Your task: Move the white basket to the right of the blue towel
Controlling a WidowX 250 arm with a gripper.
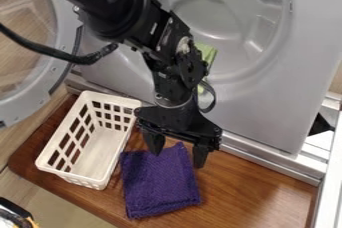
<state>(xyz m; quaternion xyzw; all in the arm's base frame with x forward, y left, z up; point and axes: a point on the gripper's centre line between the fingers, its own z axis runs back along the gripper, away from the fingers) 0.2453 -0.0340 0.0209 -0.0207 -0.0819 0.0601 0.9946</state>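
One white plastic basket, rectangular with lattice sides, stands upright on the brown wooden bench, at the left of the view. Its long sides slant from the upper right down to the lower left. Just to its right lies a folded, textured towel of deep purple-blue cloth, so the basket is on the towel's left side; whether their edges touch cannot be told.

The black jointed robot arm comes in from the upper left, and its black two-finger gripper hangs over the towel's upper edge, to the right of the basket. The jaws stand wide apart, pointing down, with nothing gripped between them.

Behind the arm rises a large grey panel with a round recess; a piece of light green cloth shows partly behind the arm. A round, clear door with a grey rim fills the upper left, crossed by a black cable. A black and yellow object, cut off by the view's edge, sits at the lower left corner.
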